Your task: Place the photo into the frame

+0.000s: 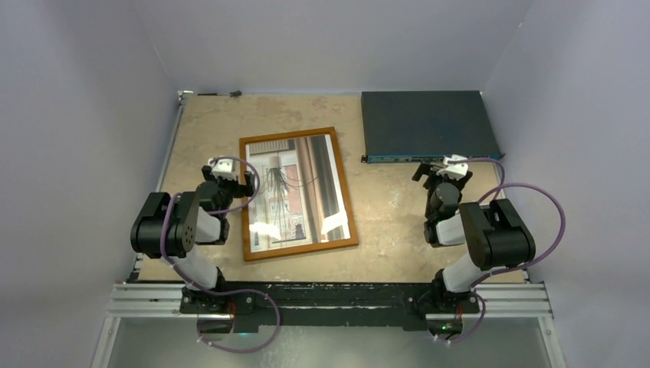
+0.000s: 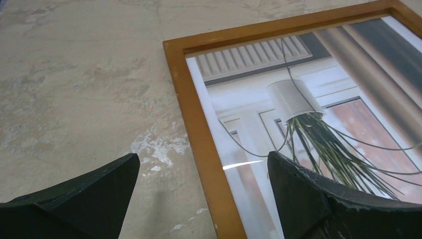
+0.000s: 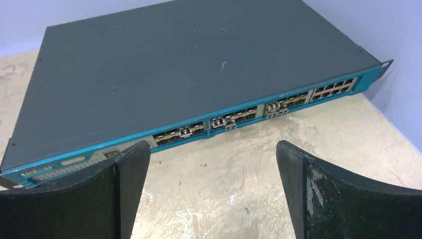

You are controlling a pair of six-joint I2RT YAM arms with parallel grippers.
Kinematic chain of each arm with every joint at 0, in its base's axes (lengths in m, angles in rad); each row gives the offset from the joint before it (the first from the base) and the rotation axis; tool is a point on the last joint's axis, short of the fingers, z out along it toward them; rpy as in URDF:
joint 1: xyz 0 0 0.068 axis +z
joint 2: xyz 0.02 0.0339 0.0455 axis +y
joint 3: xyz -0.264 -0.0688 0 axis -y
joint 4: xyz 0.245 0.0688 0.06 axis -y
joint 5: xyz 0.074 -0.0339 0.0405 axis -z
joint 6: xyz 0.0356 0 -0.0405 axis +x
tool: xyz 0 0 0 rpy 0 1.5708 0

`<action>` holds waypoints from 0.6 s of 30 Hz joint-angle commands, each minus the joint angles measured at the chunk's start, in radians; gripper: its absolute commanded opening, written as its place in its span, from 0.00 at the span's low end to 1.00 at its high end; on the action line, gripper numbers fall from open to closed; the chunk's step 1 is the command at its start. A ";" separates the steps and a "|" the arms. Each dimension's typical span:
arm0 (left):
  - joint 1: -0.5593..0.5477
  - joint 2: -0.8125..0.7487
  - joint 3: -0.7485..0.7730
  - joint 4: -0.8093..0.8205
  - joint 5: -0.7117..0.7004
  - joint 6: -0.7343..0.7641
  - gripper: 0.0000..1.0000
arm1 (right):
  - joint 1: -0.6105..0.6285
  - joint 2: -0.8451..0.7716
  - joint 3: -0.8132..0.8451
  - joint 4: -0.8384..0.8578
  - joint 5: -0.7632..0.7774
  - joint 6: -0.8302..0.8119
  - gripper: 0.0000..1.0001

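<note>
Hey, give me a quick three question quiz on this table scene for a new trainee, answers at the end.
1. True or false: the photo lies inside the frame.
2. Which one hangs over the frame's left edge? A. left pincer B. right pincer
3. Fill in: the right pincer faces a flat dark blue ____.
Key: 1 true. 2 A. 3 box.
</note>
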 commanded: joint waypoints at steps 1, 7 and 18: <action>-0.004 -0.017 0.018 0.007 -0.052 0.028 1.00 | -0.004 -0.003 0.009 0.133 0.012 -0.034 0.99; -0.004 -0.006 0.013 0.036 -0.050 0.023 1.00 | -0.005 -0.005 0.011 0.126 0.013 -0.034 0.99; -0.012 -0.008 0.023 0.009 -0.068 0.028 1.00 | -0.004 -0.005 0.010 0.132 0.013 -0.034 0.99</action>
